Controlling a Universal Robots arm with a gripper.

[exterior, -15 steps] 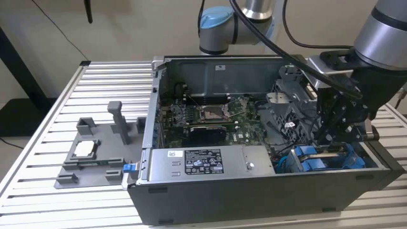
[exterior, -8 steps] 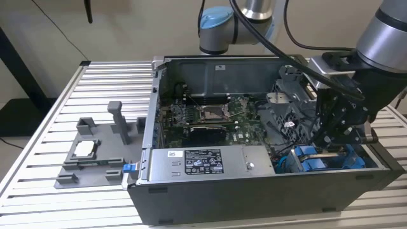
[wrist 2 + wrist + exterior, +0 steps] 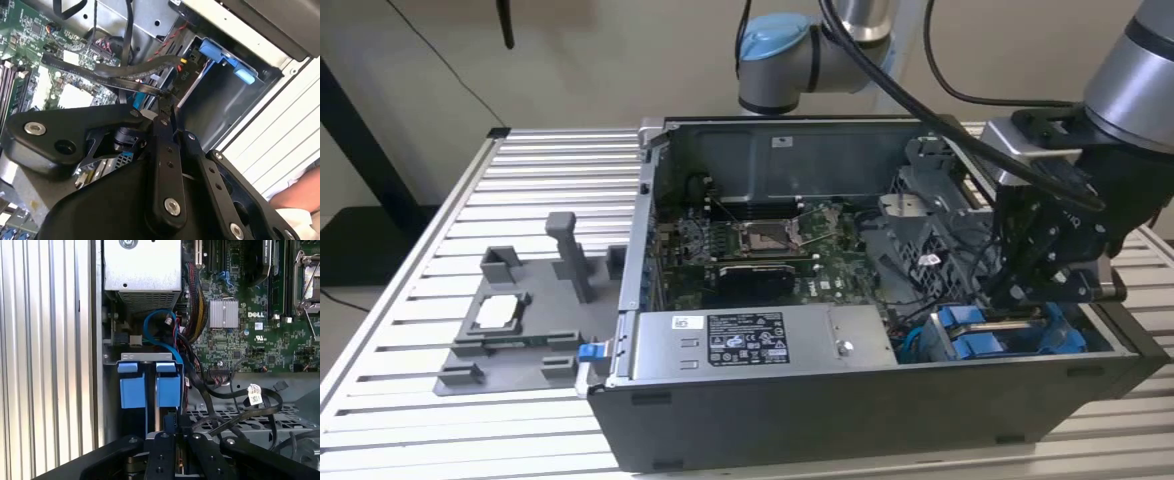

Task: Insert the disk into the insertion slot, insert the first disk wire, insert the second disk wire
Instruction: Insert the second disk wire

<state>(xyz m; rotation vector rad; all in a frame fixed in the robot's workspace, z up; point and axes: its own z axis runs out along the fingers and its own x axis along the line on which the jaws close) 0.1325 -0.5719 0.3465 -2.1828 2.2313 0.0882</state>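
I see the arm reaching down from the exterior view's upper right into the open computer case (image 3: 761,400), its wrist turned so that the gripper (image 3: 1014,318) points straight down at the case's near corner on the exterior view's right. The black linkage of the gripper (image 3: 167,440) is lowered onto the drive bay; in the first wrist view its fingers sit close together just right of the blue parts, at the end of a black cable, but I cannot tell whether they are clamped on it.

The disk (image 3: 1001,335) stands on edge in its blue carrier inside the insertion slot (image 3: 927,345), just beside the grey power-supply box (image 3: 747,340). In the first wrist view the carrier shows as two blue blocks side by side with two blue tabs above them, under a grey metal bracket, and a blue cable (image 3: 157,332) loops from that end towards the motherboard (image 3: 250,305). Black cables (image 3: 240,405) lie loose across the metal cage next to the disk (image 3: 150,390).

The case rests on a slatted aluminium counter (image 3: 534,190), with a grey fixture (image 3: 520,320) on the exterior view's left.
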